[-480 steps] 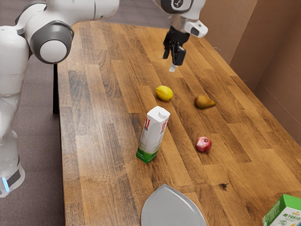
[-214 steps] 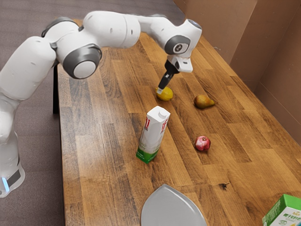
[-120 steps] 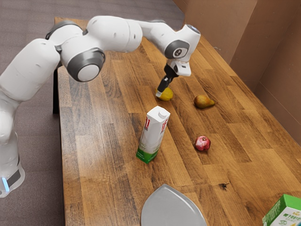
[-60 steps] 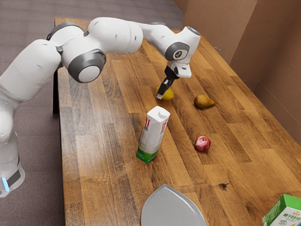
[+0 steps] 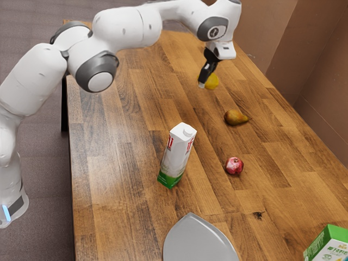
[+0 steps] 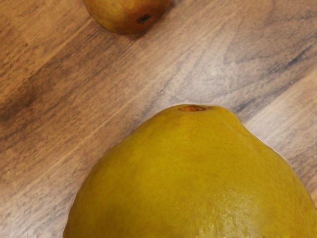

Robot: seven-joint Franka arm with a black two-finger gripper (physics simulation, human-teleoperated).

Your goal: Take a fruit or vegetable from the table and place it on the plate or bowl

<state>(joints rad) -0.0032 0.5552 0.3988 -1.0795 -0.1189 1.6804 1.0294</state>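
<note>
My gripper (image 5: 206, 79) is shut on the yellow lemon (image 5: 212, 81), which hangs in the air above the far part of the wooden table (image 5: 119, 163). In the wrist view the lemon (image 6: 193, 178) looms large just under my hand, with the pear (image 6: 126, 14) on the wood beyond it. The brown-green pear (image 5: 235, 117) lies on the table below and toward the exterior view's right of the lemon. A grey plate (image 5: 197, 239) sits at the table's near edge.
A white and green milk carton (image 5: 177, 155) stands upright in the middle of the table. A small red pomegranate (image 5: 235, 165) lies to its right. A green carton (image 5: 328, 246) is at the near right corner. Cardboard walls (image 5: 304, 49) stand along the right.
My gripper came down onto the lemon, closed on it and lifted it off the table, carrying it up and toward the exterior view's right.
</note>
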